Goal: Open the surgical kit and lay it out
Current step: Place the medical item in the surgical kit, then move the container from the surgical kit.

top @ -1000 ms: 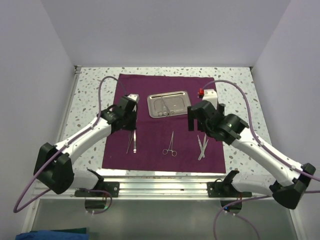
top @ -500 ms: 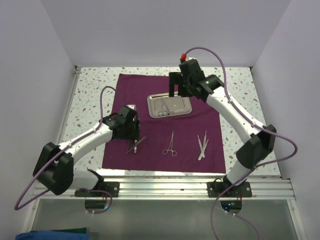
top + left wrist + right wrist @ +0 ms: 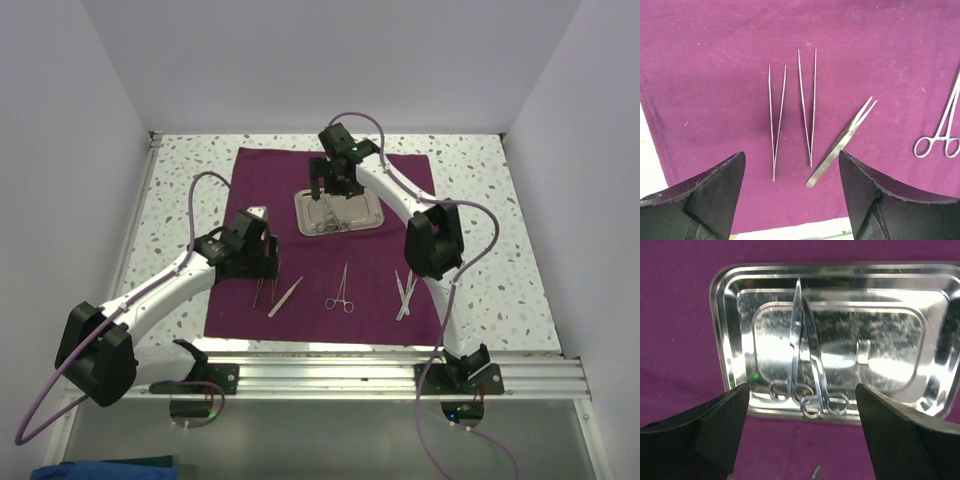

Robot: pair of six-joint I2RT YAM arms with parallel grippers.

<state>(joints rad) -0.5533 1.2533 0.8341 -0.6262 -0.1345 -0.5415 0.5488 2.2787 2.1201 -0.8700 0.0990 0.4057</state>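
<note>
The surgical kit lies unwrapped, its dark purple cloth (image 3: 300, 170) spread flat. On the cloth stands the steel tray (image 3: 374, 213) with two ring-handled instruments (image 3: 805, 355) inside. My right gripper (image 3: 333, 190) hovers open over the tray's left part, holding nothing. My left gripper (image 3: 262, 270) stands open and empty above the cloth's near left part (image 3: 791, 156). Below it lie two thin tweezers (image 3: 777, 120) (image 3: 808, 105) and flat tweezers (image 3: 842, 142) at an angle. Ring-handled forceps (image 3: 341, 290) lie mid-cloth, with more instruments (image 3: 404, 292) to the right.
The cloth's near edge (image 3: 790, 230) sits just below the left fingertips, with speckled tabletop (image 3: 480, 200) around it. White walls close in the left, right and back. A metal rail (image 3: 330, 375) runs along the near edge by the arm bases.
My left gripper opened and let the flat tweezers drop onto the cloth beside the thin ones. My right arm swung from the cloth's right side to above the tray.
</note>
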